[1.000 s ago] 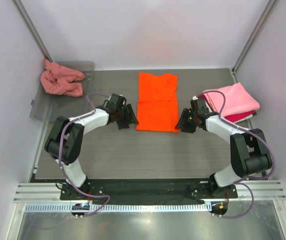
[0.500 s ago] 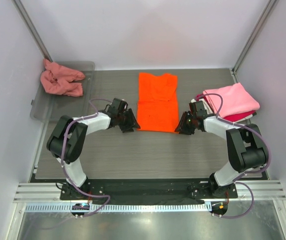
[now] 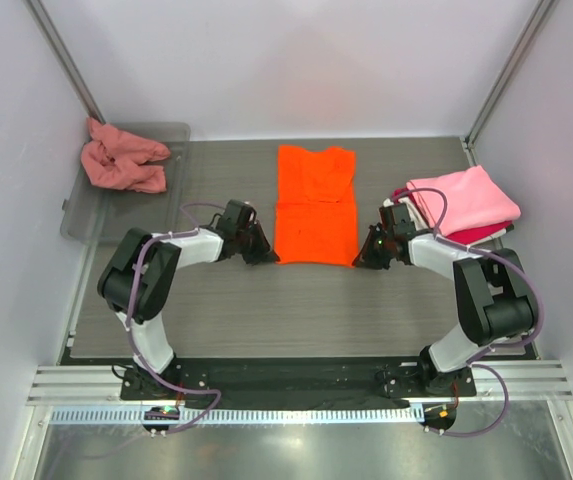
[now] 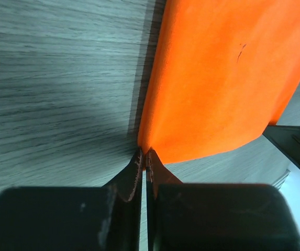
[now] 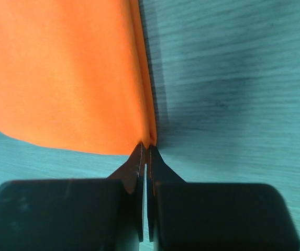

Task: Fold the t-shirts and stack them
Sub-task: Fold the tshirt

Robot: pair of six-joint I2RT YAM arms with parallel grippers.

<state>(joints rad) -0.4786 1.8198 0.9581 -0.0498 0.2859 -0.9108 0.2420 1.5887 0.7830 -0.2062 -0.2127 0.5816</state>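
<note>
A second ago both pincers stood open, just short of the orange shirt (image 3: 314, 205). Now my left pincer (image 4: 143, 154) has shut on its near left corner and my right pincer (image 5: 145, 148) on its near right corner. Each nips the cloth edge right where it meets the table (image 3: 296, 310). The shirt lies flat in the middle as a long narrow rectangle, collar end away from me. With both corners held, I judge the next move is to shift them just a little and let go. At my right the pink shirt (image 3: 466, 195) sits folded on the red shirt (image 3: 488, 236). The salmon shirt (image 3: 121, 160) lies crumpled in the tray (image 3: 116, 215) at far left, not yet folded.
</note>
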